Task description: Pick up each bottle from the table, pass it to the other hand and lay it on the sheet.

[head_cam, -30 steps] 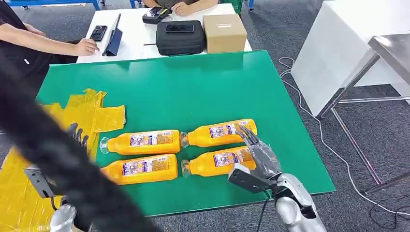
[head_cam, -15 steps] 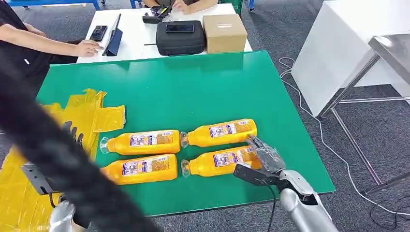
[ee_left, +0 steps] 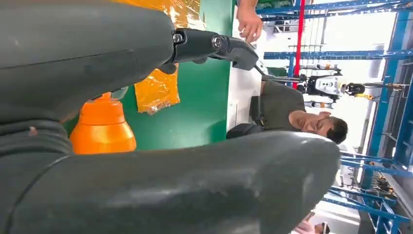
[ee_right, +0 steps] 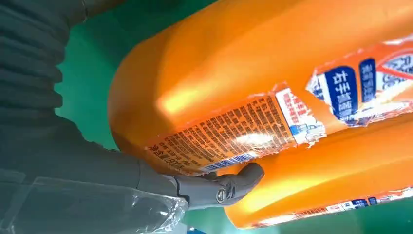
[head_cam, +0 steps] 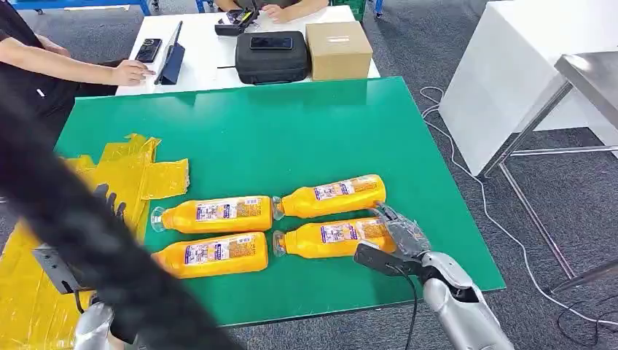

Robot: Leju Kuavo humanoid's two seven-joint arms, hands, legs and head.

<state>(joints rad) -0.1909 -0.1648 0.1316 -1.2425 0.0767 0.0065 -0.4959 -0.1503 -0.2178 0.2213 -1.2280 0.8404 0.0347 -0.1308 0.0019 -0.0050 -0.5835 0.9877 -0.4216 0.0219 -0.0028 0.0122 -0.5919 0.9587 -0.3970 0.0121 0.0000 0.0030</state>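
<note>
Lying on the green table [head_cam: 291, 138] are four orange bottles in two rows, all on their sides with necks pointing toward the robot's left. Front right bottle [head_cam: 331, 238] has the right hand [head_cam: 399, 232] at its base end; right wrist view shows a dark finger [ee_right: 221, 187] tucked in between this bottle and the back right bottle [head_cam: 331, 195], touching the label edge, so the hand is on the bottle, but full grip can't be confirmed and the bottle lies on the table, not lifted. Back right bottle sits just beside it, slightly tilted, close enough that the two nearly touch along their sides. Back left bottle [head_cam: 211, 214] and front left bottle [head_cam: 211, 254] lie parallel, just beside each other, necks toward the yellow sheet [head_cam: 138, 171]. Sheet is crumpled at the table's left edge, no bottles on it. Left hand [head_cam: 109, 200] hovers over the sheet near the table's left side, fingers apart, holding nothing; left wrist view shows thumb and fingers [ee_left: 214, 46] spread with an orange bottle cap end behind them. Beyond the green table a white table [head_cam: 204, 62] holds a black case [head_cam: 271, 58], a cardboard box [head_cam: 337, 49] and a phone [head_cam: 149, 49]; a person's arm [head_cam: 80, 69] rests there.
</note>
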